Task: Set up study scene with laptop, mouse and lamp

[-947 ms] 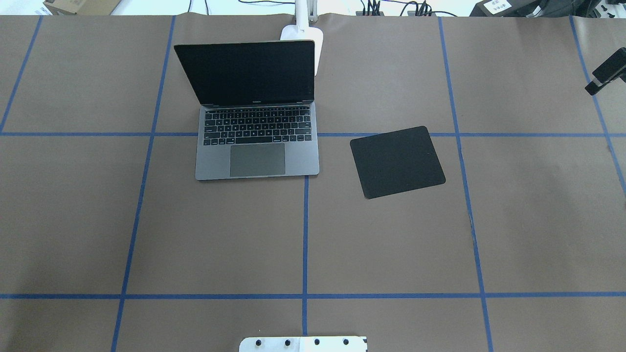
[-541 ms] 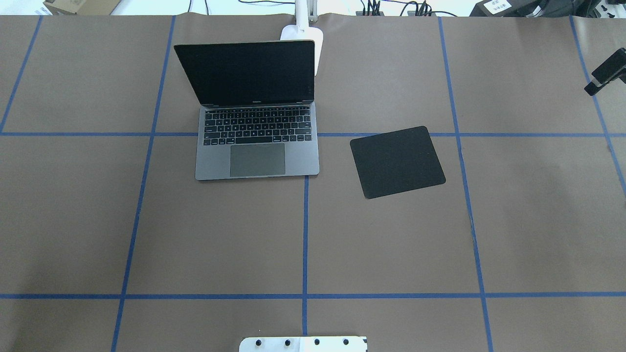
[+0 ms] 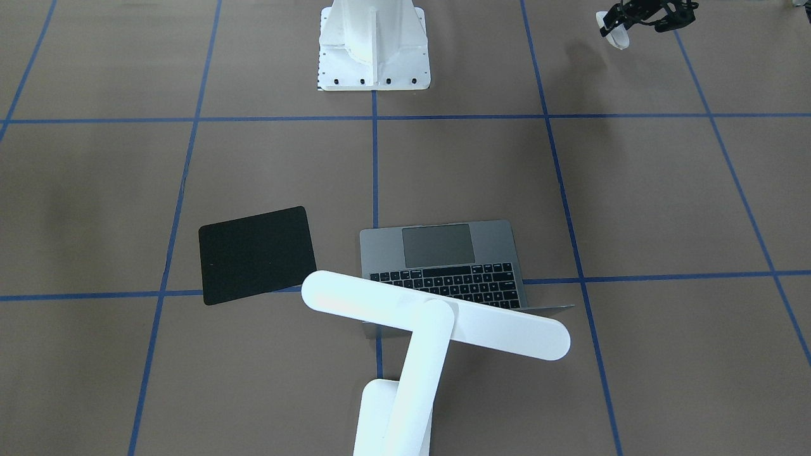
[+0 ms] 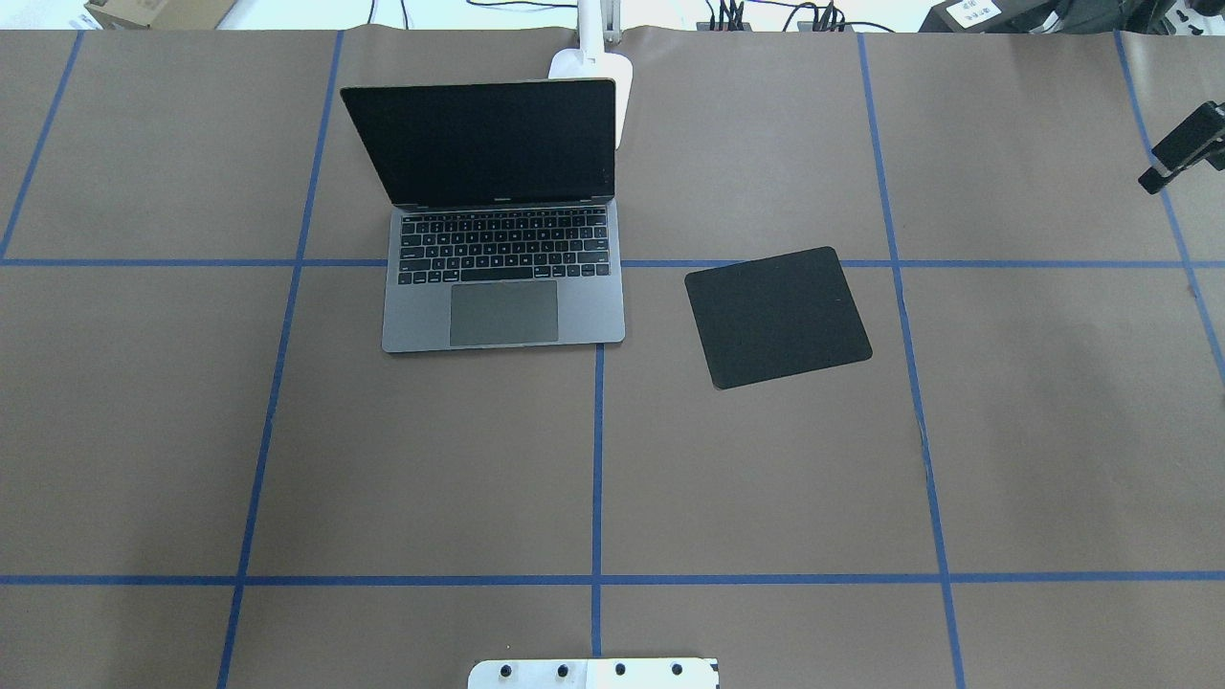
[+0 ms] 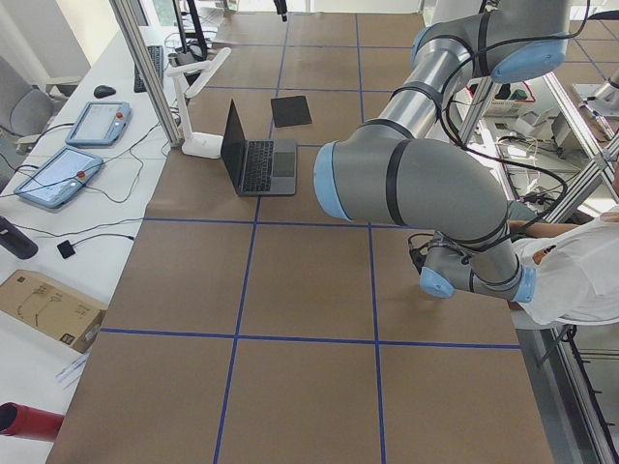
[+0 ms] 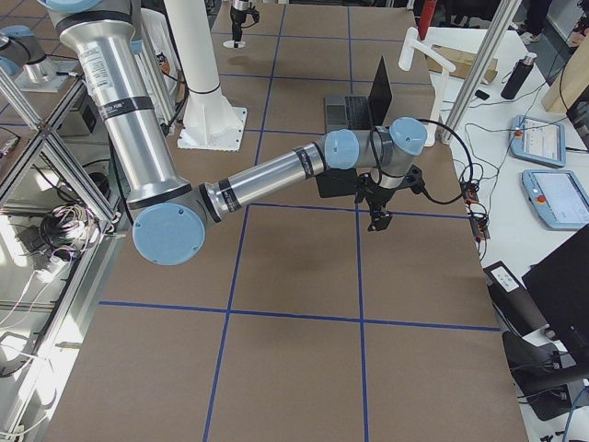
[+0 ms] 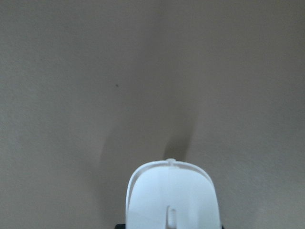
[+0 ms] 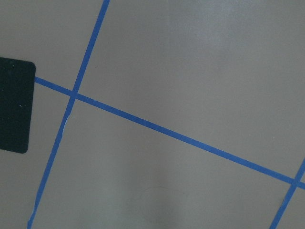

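left wrist-mounted view: the mouse (image 7: pixel 169 198) is held at the bottom edge of the frame, nose forward, clear of the brown table paper (image 7: pixel 95 71), with its shadow on the paper below. front-facing view confirms it: the left gripper (image 3: pixel 624 22) is closed on the mouse at the table's near-robot corner, well apart from the laptop (image 4: pixel 502 287).

the laptop stands open with a dark screen. the lamp (image 3: pixel 431 320) is behind it, its bar head over the lid edge. the black mat (image 4: pixel 777 318) lies empty beside the laptop, on the robot's right.

the right gripper (image 6: pixel 379 216) hangs beyond the mat's right side. its fingers are wide open.

risks noted:
- the hold appears to be on the mouse's rear end only. the shell is glossy and rounded, so it could slip or pivot during a long carry.
- the mat lies across the table's centre, so the left arm must reach over. it could clip the laptop screen or the lamp head.
- the right arm waits near the mat and may crowd the approach.
- releasing from height could let the mouse slide off the mat.
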You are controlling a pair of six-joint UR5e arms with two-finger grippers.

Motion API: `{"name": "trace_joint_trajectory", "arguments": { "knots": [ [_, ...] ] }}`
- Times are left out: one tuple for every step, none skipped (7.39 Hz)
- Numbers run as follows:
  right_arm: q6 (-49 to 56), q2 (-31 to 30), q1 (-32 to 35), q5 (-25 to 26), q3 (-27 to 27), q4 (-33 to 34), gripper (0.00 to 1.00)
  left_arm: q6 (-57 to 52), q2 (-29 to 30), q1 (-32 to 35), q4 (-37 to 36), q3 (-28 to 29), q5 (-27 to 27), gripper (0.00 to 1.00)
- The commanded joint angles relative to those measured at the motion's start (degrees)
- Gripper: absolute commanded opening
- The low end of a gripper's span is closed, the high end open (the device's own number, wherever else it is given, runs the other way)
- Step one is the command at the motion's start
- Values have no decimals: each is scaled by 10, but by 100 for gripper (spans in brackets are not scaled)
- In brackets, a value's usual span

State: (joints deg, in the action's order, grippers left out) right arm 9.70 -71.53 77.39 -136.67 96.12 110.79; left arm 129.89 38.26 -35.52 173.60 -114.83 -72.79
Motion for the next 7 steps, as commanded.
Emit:
{"name": "trace_joint_trajectory", "arguments": {
  "knots": [
    [-1,-1,-6,-1,-2,0,99,-4,1,28,-5,-40,0,62],
    [-1,-1,-8,-1,-4,0,99,-30,3,52,-5,-47,-6,62],
    [-2,0,-11,-1,-4,0,99,-72,38,82,-7,-49,-13,62],
    [-3,1,-15,-1,-6,0,99,-78,75,131,-38,-55,-49,62],
    [-3,3,-18,-1,-8,0,99,-80,128,189,-93,-64,-91,62],
    [-2,3,-20,-1,-10,0,99,-96,181,246,-139,-64,-134,62],
    [-3,3,-21,-1,-11,0,99,-108,235,293,-185,-63,-166,62]
  ]
}}
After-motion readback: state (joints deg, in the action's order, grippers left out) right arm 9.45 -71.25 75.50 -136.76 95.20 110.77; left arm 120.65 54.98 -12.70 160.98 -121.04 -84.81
